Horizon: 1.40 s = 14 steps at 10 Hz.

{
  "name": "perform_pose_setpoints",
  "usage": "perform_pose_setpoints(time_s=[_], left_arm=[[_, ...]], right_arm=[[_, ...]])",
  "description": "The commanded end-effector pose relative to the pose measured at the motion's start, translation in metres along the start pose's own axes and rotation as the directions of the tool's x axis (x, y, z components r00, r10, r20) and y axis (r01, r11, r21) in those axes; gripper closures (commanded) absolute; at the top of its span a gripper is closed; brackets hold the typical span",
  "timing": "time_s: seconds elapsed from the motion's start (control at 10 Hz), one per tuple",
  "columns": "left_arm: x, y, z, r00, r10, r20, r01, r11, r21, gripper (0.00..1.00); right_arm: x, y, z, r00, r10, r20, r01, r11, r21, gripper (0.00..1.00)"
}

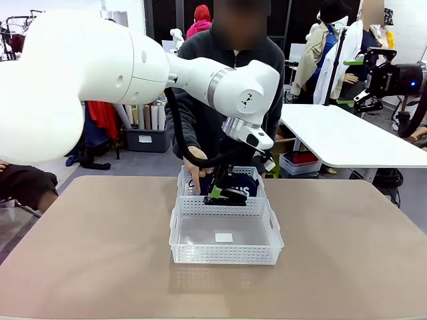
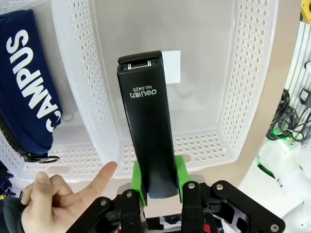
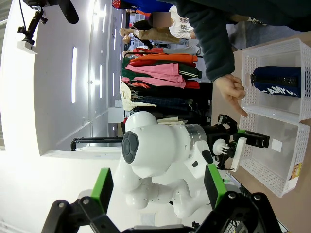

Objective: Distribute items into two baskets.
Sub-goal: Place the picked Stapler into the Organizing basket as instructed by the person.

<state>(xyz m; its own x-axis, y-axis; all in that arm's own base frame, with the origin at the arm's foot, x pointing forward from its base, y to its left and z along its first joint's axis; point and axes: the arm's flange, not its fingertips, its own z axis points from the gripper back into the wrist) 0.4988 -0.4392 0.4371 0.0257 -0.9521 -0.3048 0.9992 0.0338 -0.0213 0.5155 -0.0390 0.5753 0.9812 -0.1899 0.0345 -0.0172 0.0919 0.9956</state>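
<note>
Holding the black stapler point(image 2: 148, 126) clamped between its green pads point(image 2: 140, 179), the left gripper point(image 1: 217, 195) hangs over the join between the two white lattice baskets, the stapler's nose reaching out above the nearer, larger basket point(image 1: 224, 257) with the white label point(image 1: 224, 237) on its floor. In the left wrist view, working from left to right: the navy CAMPUS pouch point(image 2: 26, 82) already lies in the farther basket point(image 2: 73, 155), the person's hand point(image 2: 58, 204) points a finger at the wall shared by the two baskets, just beside the gripper, and then comes the stapler over the larger basket.

The main risk, as I judge it, is that finger. It sits so near the pads that any sideways or downward move of the arm could strike or pinch it. A second risk lies in the release: the grip is at the stapler's rear end, so the long front overhangs, and on letting go from this height it may tip nose first, bounce on the hard floor or catch the lattice rim. Dropping it too far back would put it in the basket with the pouch and spoil the split.

Farther right, the right gripper point(image 3: 158, 189) stands wide open and empty, raised well away from the table point(image 1: 100, 253), no hazard here.
</note>
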Motion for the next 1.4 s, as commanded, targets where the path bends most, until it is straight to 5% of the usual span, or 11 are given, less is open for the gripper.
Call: perform_pose_setpoints(time_s=[0.0,0.5,1.3], left_arm=[[-0.002,-0.001,0.002,1.000,0.000,0.003,0.000,1.000,0.001,1.00],[-0.014,-0.025,-0.022,0.983,-0.082,0.162,0.074,0.996,0.053,1.00],[-0.009,-0.022,-0.083,0.990,-0.083,0.116,0.078,0.996,0.049,1.00]], right_arm=[[-0.001,0.004,0.000,1.000,0.006,0.011,-0.006,1.000,0.004,0.00],[-0.001,0.004,0.000,1.000,0.006,0.011,-0.006,1.000,0.004,0.00],[-0.001,0.004,0.000,1.000,0.006,0.011,-0.006,1.000,0.004,0.00]])
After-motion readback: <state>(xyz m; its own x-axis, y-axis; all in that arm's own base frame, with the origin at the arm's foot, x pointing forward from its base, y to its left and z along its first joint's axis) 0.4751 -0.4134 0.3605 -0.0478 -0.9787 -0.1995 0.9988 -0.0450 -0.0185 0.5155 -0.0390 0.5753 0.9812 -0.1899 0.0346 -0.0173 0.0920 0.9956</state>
